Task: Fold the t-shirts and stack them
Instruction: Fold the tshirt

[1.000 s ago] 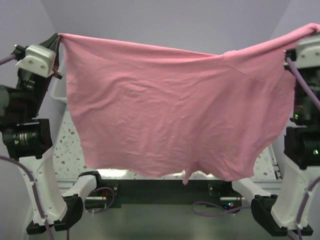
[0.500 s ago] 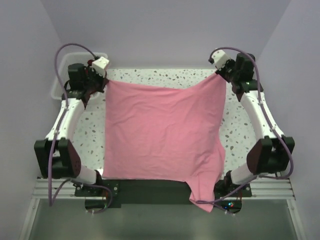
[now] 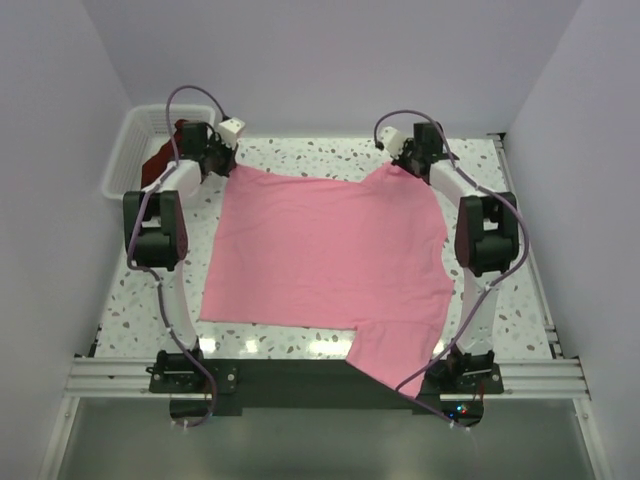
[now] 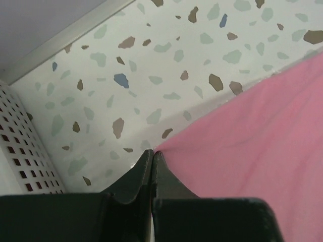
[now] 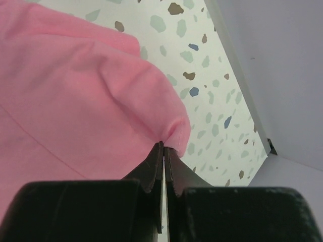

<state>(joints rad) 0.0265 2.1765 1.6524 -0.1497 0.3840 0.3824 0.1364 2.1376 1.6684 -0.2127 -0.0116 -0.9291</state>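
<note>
Lifted in the air a second ago, the pink t-shirt (image 3: 320, 250) is now being held spread flat on the table (image 3: 300, 152), its far left corner being pinched by the fully closed left gripper (image 4: 152, 155) and its far right corner by the closed right gripper (image 5: 164, 147).

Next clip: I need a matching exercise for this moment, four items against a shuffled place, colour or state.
Things:
1. pink t-shirt
2. maroon t-shirt
3. basket
4. left gripper

Descriptions:
A. white plastic lattice
B. shut on a far corner of the pink cloth
C. spread on the table, one sleeve over the near edge
D. bunched inside the basket

Pairs: 1-C, 2-D, 3-A, 4-B
</note>
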